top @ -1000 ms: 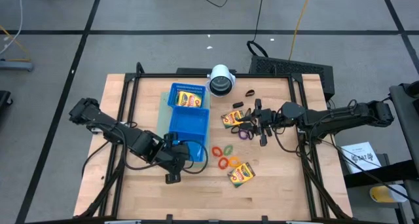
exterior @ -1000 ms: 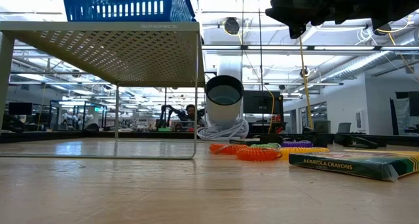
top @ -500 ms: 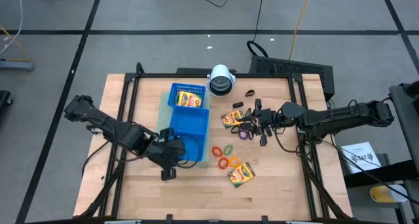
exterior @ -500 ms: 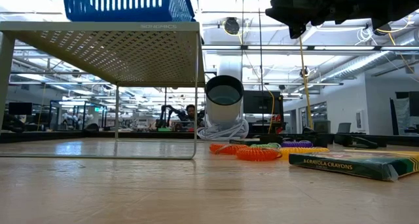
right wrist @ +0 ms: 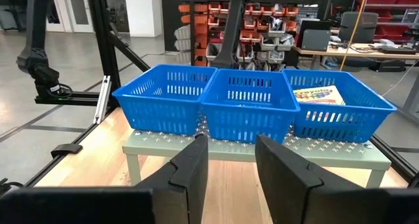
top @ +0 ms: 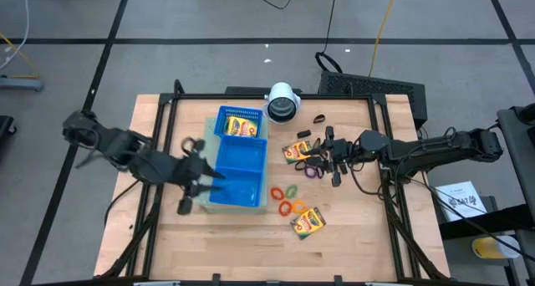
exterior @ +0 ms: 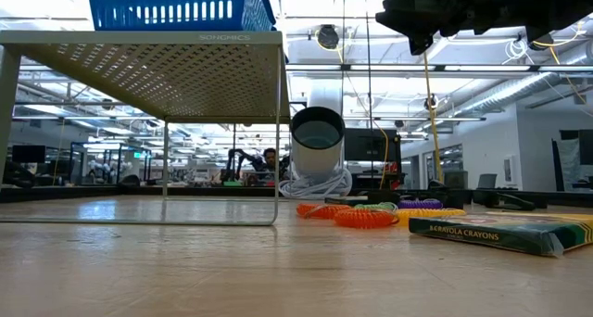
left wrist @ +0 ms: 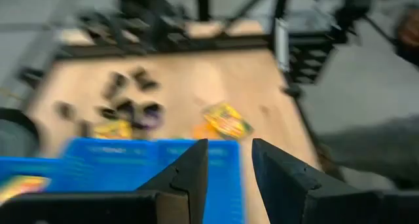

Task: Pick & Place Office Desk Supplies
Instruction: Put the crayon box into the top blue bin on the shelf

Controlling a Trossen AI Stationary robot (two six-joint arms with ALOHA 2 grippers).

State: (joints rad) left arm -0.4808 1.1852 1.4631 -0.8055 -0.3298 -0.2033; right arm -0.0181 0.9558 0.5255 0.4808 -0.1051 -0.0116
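Note:
The blue three-compartment tray (top: 238,156) stands on a pale perforated stand (exterior: 148,57); one crayon box (top: 242,129) lies in its far compartment. Two more crayon boxes (top: 297,150) (top: 308,222) lie flat on the wood, with the red ring (top: 277,192), green ring (top: 291,190), orange rings (top: 291,207) and purple ring (top: 314,172) between them. Black clips (top: 318,119) (top: 303,135) sit near the far edge. My left gripper (top: 205,176) is open and empty beside the tray's left side. My right gripper (top: 334,159) hangs open and empty over the purple ring, facing the tray (right wrist: 252,103).
A white cylinder (top: 282,102) with a dark centre stands at the far edge behind the tray, also seen as the white cylinder (exterior: 318,136) in the low view. Black frame rails run along the table's left and right sides. Bare wood stretches along the near edge.
My left arm has swung from over the tray's near compartment toward the table's left edge, and its gripper now sits beside the tray's left side, turned to face the tray. The right arm and all the supplies have stayed still.

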